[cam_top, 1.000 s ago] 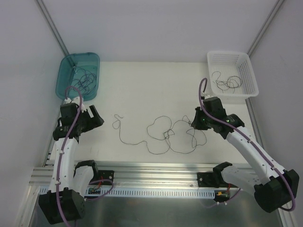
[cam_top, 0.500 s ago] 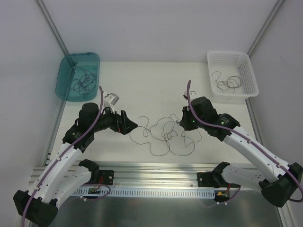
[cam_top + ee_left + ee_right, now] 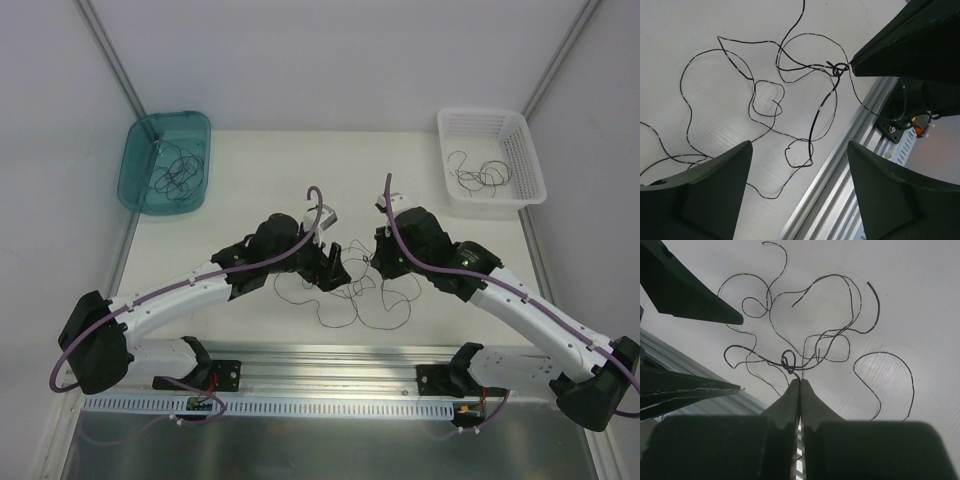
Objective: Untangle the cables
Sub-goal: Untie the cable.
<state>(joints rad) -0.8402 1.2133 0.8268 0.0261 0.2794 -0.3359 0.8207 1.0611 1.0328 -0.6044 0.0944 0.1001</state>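
The cables [image 3: 788, 361] lie loosely tangled mid-way across the bench [image 3: 270, 190], between my grippers. My right gripper [image 3: 800, 382] is pinched shut on a strand at the small knot [image 3: 837, 69] — my left gripper [image 3: 799, 146] hangs wide above. I'd take one neighbouring loop low, then draw apart slowly.

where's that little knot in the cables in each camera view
top external: too small to make out; it should be at the right gripper, mid-table, in the cables.
left wrist: knot upper right, touching the right gripper's tip.
right wrist: knot at centre, just above the shut tip.
shared landmark: the right gripper's pinched tip.
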